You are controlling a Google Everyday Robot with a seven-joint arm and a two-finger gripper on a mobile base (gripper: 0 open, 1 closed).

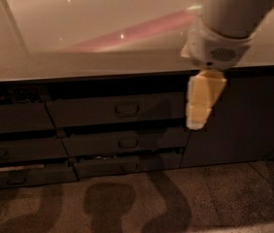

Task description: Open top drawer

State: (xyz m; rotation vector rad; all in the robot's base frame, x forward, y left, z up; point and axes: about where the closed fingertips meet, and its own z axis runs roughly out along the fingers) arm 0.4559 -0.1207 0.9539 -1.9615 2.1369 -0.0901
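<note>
Where the counter [78, 57] ends at its near edge, the top drawer [93, 111] sits just beneath it, in the middle column, with a dark gap above its front. The gripper [196, 123] hangs by the drawer's right end, overlapping the seam with the cabinet door [244, 120]; it is open. Two narrower drawers [127, 142] lie below and more drawers stand to the left. The glossy counter carries a pinkish reflection, and shadows fall across the speckled floor [224, 198].

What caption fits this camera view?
Gripper hangs at the right end of the top drawer, clear of its handle.
</note>
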